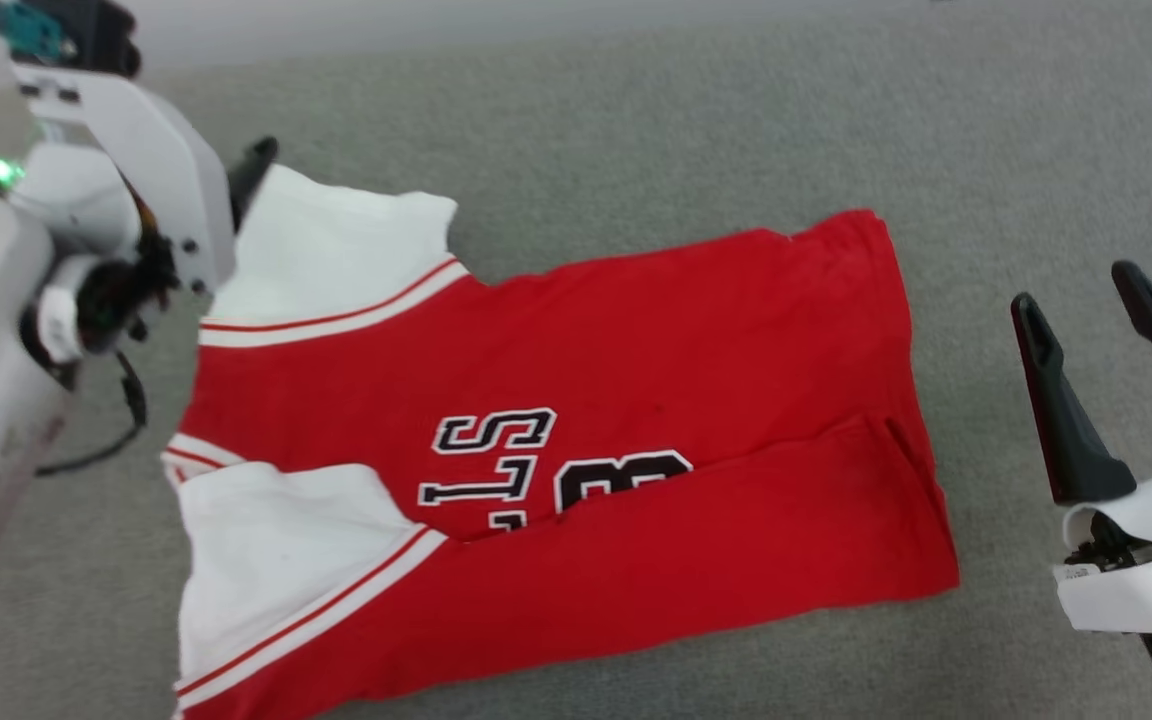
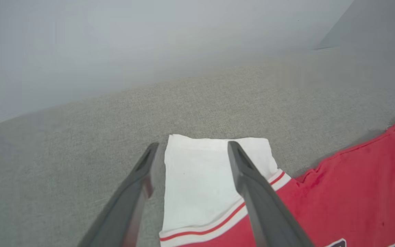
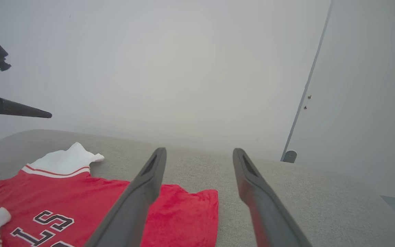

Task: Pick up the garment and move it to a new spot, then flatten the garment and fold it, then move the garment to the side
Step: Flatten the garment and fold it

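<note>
While the fold is only part done, the stock on hand reads as follows. Item, the grey fabric surface [image 1: 686, 130]: broad and flat, carrying everything. Item, the garment [image 1: 576, 400]: red, lying flat on that surface, long axis running across my front, collar and sleeves toward my left, hem toward my right; the near long edge is turned over onto the body, half covering the black-and-white lettering [image 1: 496, 455]. Item, the far white sleeve [image 2: 197, 178]: spread out flat past the striped trim, at the far left corner. Item, my left gripper [image 2: 193, 145]: jaws wide, holding nothing, poised directly over that sleeve with one finger just off its left edge and the other in front of it; the right wrist view suggests it hangs above the cloth, though I cannot tell contact for certain. Item, my right gripper [image 1: 1076, 290]: jaws wide, holding nothing, standing apart from the hem end, beyond the garment's right edge. Judgement: the far sleeve lies straight under my left claw, so my left arm is the nearer one for folding it in.
</note>
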`<state>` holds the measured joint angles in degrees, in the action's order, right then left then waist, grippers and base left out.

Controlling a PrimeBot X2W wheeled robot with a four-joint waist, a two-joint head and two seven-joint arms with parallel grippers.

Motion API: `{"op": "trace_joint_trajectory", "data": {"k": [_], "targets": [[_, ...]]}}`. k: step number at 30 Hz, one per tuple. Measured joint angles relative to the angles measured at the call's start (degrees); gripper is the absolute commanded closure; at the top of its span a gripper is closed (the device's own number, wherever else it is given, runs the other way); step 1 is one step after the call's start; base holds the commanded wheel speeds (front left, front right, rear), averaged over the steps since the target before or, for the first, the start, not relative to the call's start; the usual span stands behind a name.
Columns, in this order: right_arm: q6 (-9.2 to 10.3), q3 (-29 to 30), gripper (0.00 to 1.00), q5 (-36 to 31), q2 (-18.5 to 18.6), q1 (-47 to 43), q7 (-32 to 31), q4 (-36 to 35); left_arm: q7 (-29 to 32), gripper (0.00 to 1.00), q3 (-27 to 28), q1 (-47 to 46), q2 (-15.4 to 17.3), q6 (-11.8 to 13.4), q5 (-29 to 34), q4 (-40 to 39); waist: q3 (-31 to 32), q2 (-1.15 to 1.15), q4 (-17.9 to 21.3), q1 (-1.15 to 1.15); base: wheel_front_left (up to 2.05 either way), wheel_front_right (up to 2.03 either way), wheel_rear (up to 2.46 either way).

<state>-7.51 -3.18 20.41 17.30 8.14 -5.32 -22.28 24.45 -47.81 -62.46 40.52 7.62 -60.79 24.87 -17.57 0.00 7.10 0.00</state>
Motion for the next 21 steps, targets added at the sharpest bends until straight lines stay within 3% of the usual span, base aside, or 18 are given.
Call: {"op": "trace_joint_trajectory", "data": {"k": [10, 18, 19, 21], "targets": [[-0.01, -1.15, 0.00, -0.65, -1.31, 2.21, 6.35, 0.45, 6.42, 0.00, -1.76, -6.66, 0.18, -4.05, 0.99, 13.28, -6.16, 0.00, 4.86, 0.00, 0.00, 0.00, 0.00], [-0.01, -0.78, 0.00, -0.07, -1.60, 3.02, 7.10, 0.18, 13.27, 0.00, -2.58, -9.44, 0.22, -3.74, 0.23, 19.62, -10.13, 0.00, 7.78, 0.00, 0.00, 0.00, 0.00], [-0.01, -0.77, 0.00, 0.20, -1.66, 3.04, 7.08, 0.13, 14.36, 0.08, -2.47, -9.95, 0.03, -3.59, -0.12, 20.15, -10.50, 0.00, 7.96, 0.00, 0.00, 0.00, 0.00], [-0.01, -0.74, 0.00, 0.25, -1.56, 3.24, 6.98, 0.01, 15.55, 0.39, -1.82, -10.54, -0.52, -3.05, -1.18, 21.02, -11.14, 0.00, 8.20, 0.00, 0.00, 0.00, 0.00]]}}
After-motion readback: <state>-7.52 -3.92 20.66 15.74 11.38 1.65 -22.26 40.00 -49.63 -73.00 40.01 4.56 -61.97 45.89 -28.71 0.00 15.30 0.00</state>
